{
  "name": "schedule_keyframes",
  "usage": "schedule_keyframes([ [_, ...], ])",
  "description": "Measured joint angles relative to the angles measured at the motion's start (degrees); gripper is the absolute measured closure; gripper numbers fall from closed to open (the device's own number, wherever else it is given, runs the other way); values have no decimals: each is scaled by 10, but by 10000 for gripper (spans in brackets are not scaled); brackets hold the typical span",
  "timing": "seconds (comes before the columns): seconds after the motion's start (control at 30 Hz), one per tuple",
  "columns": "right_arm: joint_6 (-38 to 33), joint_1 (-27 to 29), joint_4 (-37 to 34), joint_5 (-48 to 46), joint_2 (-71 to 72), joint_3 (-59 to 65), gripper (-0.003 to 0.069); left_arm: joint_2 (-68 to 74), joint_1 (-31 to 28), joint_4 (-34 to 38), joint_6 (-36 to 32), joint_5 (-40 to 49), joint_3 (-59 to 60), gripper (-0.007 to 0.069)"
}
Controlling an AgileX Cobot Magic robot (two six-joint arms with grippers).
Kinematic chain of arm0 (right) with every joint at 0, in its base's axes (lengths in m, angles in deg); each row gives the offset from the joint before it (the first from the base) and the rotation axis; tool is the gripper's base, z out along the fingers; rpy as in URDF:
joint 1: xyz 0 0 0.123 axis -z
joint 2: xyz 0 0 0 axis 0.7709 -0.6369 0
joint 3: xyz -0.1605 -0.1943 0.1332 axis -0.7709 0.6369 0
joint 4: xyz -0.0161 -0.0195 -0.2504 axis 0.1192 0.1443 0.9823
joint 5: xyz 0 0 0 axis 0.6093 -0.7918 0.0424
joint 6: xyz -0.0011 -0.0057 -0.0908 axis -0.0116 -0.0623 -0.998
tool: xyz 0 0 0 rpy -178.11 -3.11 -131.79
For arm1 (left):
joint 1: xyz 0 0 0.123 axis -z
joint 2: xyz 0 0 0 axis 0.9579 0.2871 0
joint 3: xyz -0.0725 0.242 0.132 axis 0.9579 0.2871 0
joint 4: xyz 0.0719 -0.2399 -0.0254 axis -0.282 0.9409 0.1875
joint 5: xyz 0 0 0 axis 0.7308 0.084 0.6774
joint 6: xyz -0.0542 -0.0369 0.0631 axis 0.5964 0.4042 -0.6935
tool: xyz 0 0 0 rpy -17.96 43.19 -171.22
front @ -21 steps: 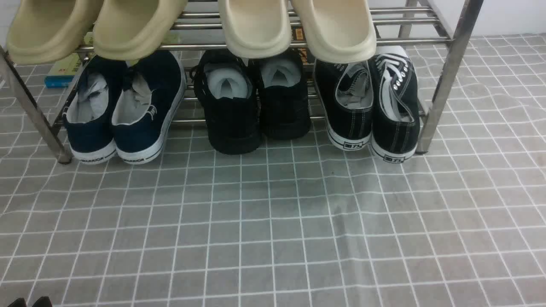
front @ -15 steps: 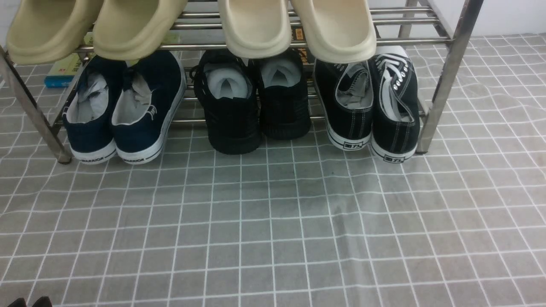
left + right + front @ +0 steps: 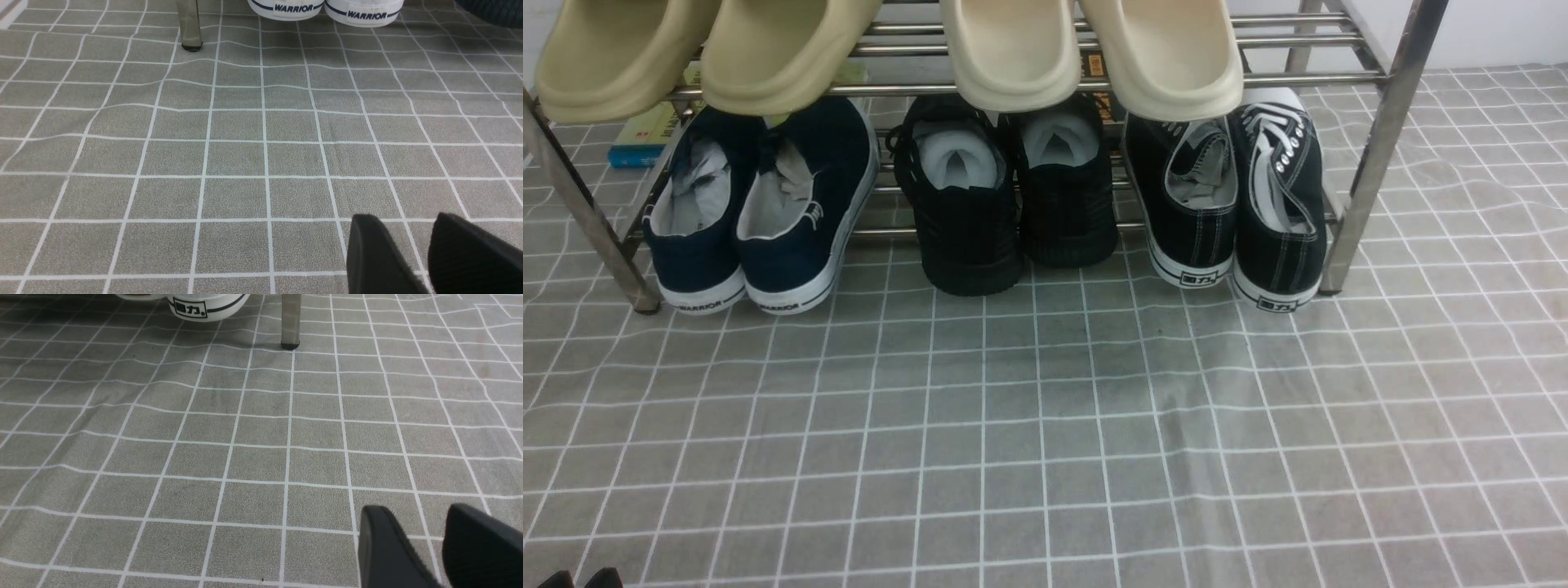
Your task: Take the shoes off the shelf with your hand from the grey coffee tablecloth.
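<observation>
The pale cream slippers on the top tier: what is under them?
Under them, on the lower tier of the shelf, stand the all-black sneakers and one of the black canvas shoes. The slippers cover the fronts of these, so their toes cannot be seen.

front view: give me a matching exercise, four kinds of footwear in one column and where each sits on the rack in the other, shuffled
Things:
1. navy sneakers
2. all-black sneakers
3. black sneakers with white laces
4. cream slippers

Places on the shelf:
a. top tier
b. lower tier, right end
c. lower tier, left end
d. lower tier, middle

Pairs: 1-c, 2-d, 3-b, 4-a
</observation>
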Motion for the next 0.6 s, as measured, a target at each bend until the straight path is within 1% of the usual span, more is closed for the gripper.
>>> schedule_keyframes([
  [0.27, 0, 0, 20, 0, 0, 0, 420, 0, 0, 0, 0, 0, 0, 385],
  [0.57, 0, 0, 30, 1, 0, 0, 420, 0, 0, 0, 0, 0, 0, 385],
  [0.6, 11, 0, 22, 6, 0, 0, 420, 0, 0, 0, 0, 0, 0, 385],
])
